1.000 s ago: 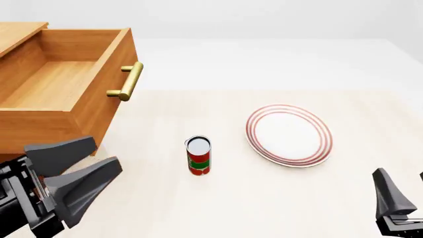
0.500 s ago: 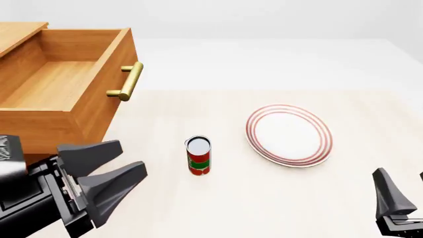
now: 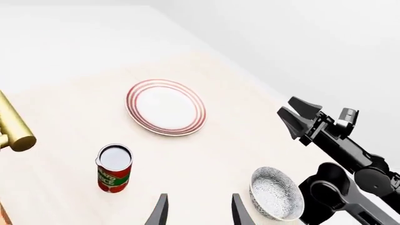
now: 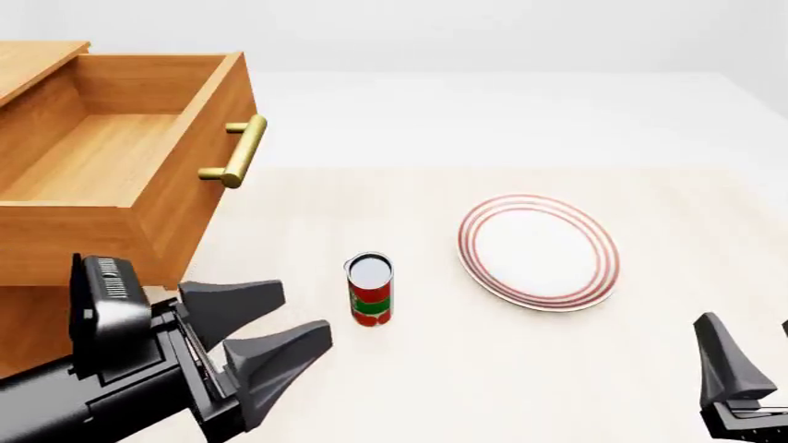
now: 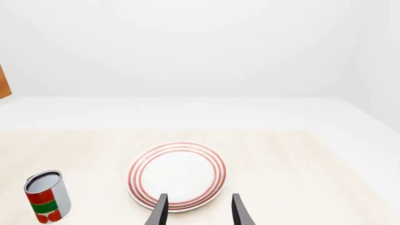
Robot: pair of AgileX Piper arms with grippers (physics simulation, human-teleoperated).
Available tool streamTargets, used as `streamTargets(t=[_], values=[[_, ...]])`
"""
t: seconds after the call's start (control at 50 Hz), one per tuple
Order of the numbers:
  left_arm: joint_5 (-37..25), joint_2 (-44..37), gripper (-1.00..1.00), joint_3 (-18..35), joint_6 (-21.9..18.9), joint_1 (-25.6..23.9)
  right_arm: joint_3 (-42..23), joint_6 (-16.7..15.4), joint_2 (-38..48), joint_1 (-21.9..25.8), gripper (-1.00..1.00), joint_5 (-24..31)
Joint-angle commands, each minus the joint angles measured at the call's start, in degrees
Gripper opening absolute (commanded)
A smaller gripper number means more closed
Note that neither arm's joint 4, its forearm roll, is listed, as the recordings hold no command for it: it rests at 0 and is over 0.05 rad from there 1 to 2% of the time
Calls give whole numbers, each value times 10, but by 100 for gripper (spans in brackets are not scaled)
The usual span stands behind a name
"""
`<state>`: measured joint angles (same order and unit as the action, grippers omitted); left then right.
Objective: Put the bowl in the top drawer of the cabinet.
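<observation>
Left gripper [image 4: 271, 328]: dark grey, matte, with two wedge-shaped fingers [image 4: 232, 302] narrowing to blunt tips. Behind the fingers, a black blocky body with thin pale lines on its side, and a rounded black housing [image 4: 105, 293] carrying small white markings. Right gripper [image 3: 299, 113]: same dark grey wedges, followed by a black slim link and round black joints [image 3: 329, 188]. In the wrist views, only thin grey fingertips [image 5: 160, 211].

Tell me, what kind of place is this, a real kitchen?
Probably not: it looks like a computer-made test room. There's a pale table, a wooden cabinet with an open top drawer, and blank white walls.
</observation>
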<state>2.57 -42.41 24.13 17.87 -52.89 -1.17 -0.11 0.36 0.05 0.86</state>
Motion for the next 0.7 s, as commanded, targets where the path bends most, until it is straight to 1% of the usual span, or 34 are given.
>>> streamTargets(t=[0.02,0.5,0.7], values=[[25,-47,100,5,14,-20,0,0,0,0,100,0],[71,-133,100,32,42,-60,0,0,0,0,100,0],[89,-167,100,40,53,-68,0,0,0,0,100,0]])
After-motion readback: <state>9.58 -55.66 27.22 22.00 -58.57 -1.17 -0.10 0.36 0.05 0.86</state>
